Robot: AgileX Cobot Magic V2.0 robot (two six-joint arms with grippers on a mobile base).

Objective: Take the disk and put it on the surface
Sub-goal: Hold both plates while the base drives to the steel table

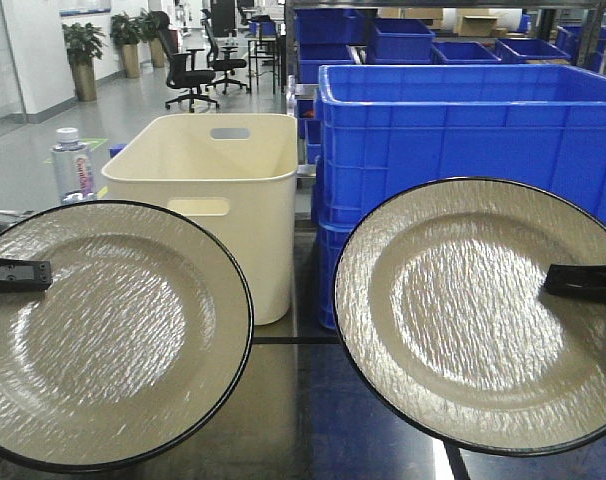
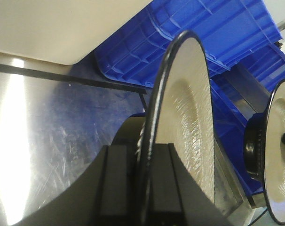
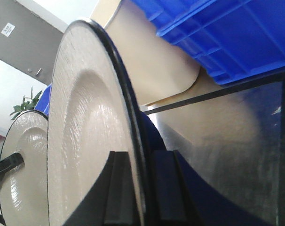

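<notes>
At the left of the frame the left jaws are clamped on the rim of the left disk (image 1: 113,335), held clear of the counter (image 1: 288,410); the grab looks done and the placing is still to do. In the upper centre the cream bin (image 1: 228,170) shows nothing inside where its opening is visible, and the blue crate (image 1: 463,130) beside it hides its contents. At the right the right jaws likewise pinch the right disk (image 1: 473,310), which is not yet set down.

place: office/lab w/ storage | evid: stacked blue crates (image 1: 463,140), office chairs (image 1: 188,68), potted plants (image 1: 83,45) bkgd
</notes>
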